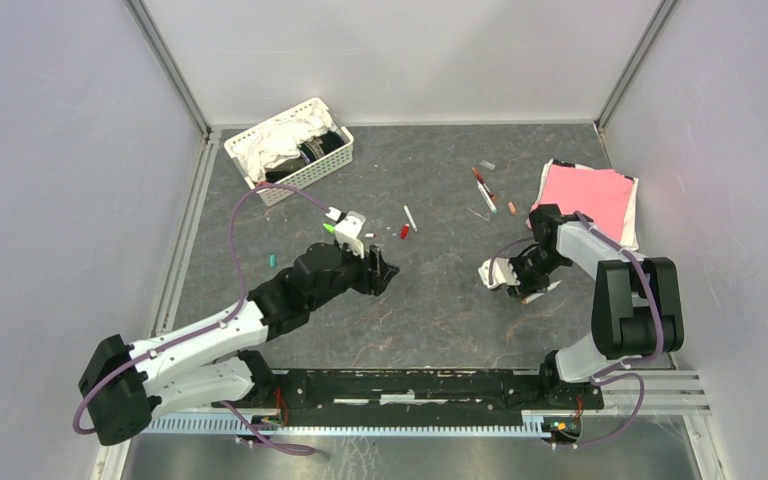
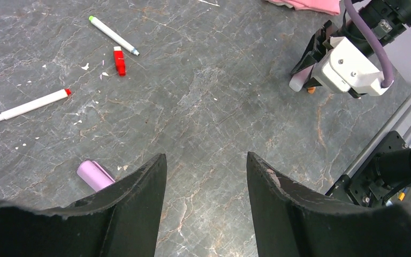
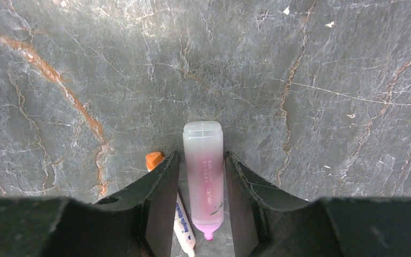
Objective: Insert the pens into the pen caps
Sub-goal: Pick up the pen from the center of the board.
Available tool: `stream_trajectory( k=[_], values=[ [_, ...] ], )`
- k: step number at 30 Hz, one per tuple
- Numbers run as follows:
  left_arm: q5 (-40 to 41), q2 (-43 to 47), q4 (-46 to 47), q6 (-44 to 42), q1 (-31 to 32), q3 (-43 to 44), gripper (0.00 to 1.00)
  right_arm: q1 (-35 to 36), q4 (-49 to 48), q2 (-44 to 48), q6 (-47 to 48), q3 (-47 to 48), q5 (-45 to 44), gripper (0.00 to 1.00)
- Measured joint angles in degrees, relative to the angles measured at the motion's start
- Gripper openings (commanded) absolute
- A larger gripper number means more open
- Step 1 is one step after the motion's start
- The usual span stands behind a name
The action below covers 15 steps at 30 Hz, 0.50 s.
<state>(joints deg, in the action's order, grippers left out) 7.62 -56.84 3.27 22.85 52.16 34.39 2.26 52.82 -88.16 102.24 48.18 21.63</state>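
Note:
My right gripper point(image 3: 200, 158) is closing on a pale pink-tinted pen point(image 3: 204, 176), with its barrel between the two fingers just above the table. An orange-ended pen point(image 3: 153, 159) lies under its left finger. My left gripper point(image 2: 206, 156) is open and empty over bare table. A purple cap point(image 2: 95, 175) lies beside its left finger. Farther off lie a red cap point(image 2: 119, 60), a green-ended pen point(image 2: 113, 35) and a red-ended pen point(image 2: 29, 105). In the top view, more pens point(image 1: 482, 185) and a small cap point(image 1: 511, 208) lie at the back right, and a teal cap point(image 1: 273, 260) lies at the left.
A white basket point(image 1: 290, 150) with cloths stands at the back left. A pink cloth point(image 1: 585, 195) lies at the back right, behind the right arm point(image 1: 600, 260). Grey walls close in the table on three sides.

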Motion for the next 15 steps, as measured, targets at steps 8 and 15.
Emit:
stream_trajectory(
  k=[8,15],
  values=[
    [0.02,0.46,-0.04,0.0,0.0,-0.15,0.63,0.28,-0.44,-0.44,-2.64,0.0,-0.37,0.34],
    [-0.24,5.84,3.48,0.02,0.0,-5.35,0.64,0.37,-1.38,-0.37,-5.81,-0.22,-0.24,0.1]
  ],
)
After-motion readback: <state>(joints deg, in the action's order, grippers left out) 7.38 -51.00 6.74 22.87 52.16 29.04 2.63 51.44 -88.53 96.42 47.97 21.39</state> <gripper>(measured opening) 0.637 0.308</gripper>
